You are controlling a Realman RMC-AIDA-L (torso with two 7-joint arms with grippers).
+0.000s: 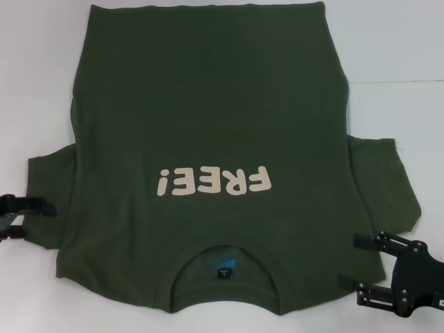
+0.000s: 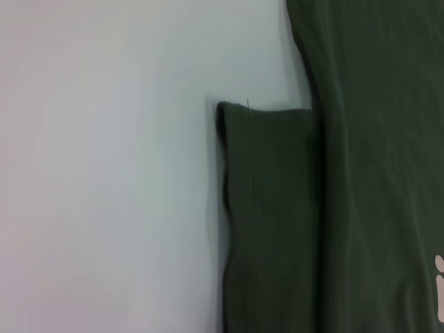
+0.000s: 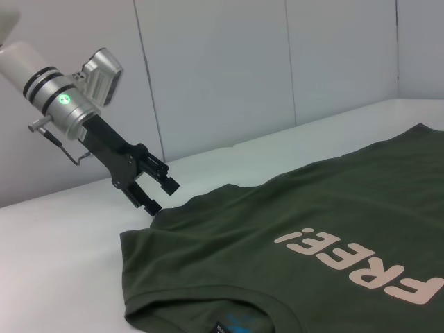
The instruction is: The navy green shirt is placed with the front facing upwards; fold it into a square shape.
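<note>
The navy green shirt [image 1: 208, 111] lies flat on the white table, front up, its collar [image 1: 225, 267] nearest me and the cream "FREE!" print [image 1: 211, 182] upside down. My left gripper [image 1: 17, 216] hovers open at the edge of the shirt's left sleeve [image 1: 48, 194], holding nothing. The right wrist view shows that same left gripper [image 3: 158, 195] just above the sleeve corner. My right gripper [image 1: 361, 267] stands open at the shirt's near right shoulder, below the right sleeve [image 1: 385, 184]. In the left wrist view the left sleeve [image 2: 270, 208] lies flat beside the shirt body [image 2: 381, 173].
The white table [image 1: 395, 48] extends to both sides of the shirt. A pale panelled wall [image 3: 222, 76] stands behind the table's far side in the right wrist view. The shirt's hem [image 1: 208, 7] reaches the far end of the head view.
</note>
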